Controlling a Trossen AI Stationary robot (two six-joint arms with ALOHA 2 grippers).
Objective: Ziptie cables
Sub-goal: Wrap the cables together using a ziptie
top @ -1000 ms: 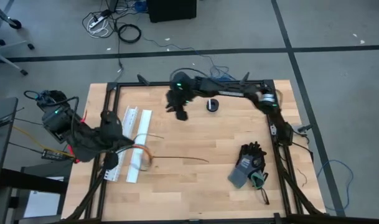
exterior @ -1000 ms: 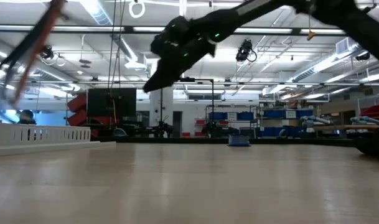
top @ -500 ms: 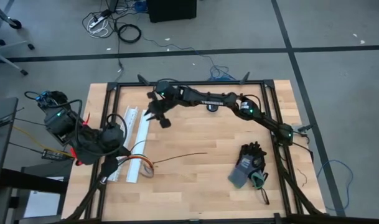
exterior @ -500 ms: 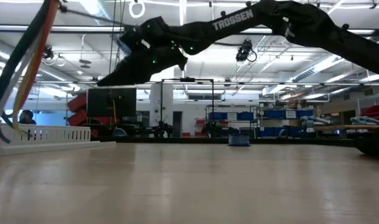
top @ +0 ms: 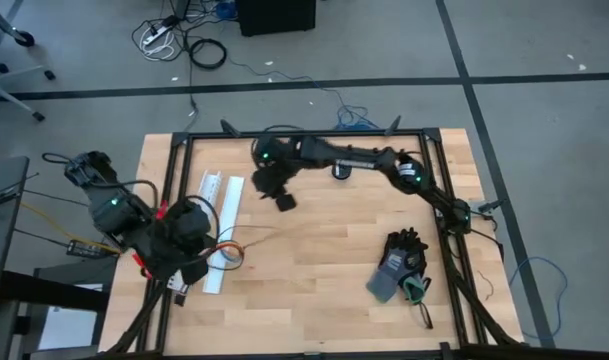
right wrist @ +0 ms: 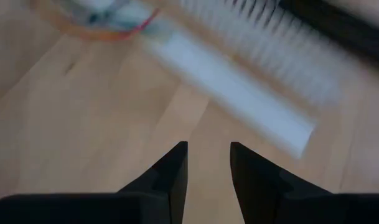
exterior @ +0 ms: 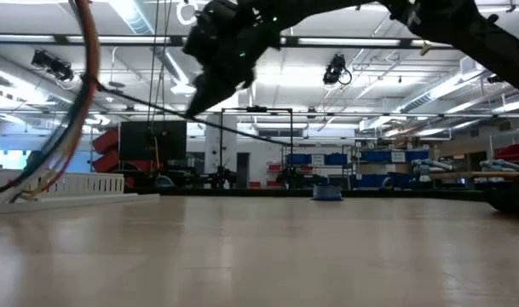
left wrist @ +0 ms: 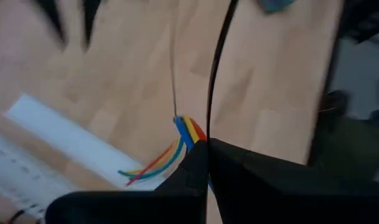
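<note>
1. My left gripper (top: 189,262), fingers clenched on the cables (left wrist: 188,129), lifts them above the counter's (top: 324,280) left side.
2. My right gripper (right wrist: 208,163), fingers parted and empty, hovers nearby; I judge pulling the ziptie's tail comes next.

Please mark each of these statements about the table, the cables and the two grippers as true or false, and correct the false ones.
1. The left gripper is shut on the cables. True.
2. The right gripper holds a ziptie. False: its fingers stand apart with nothing between them, above bare wood.
3. A dark glove lies on the table near its right side. True.
4. The white slotted channel lies at the right edge of the table. False: it lies on the left side, beside the left gripper.
5. The right gripper hovers over the far middle of the table, well apart from the left gripper. True.
</note>
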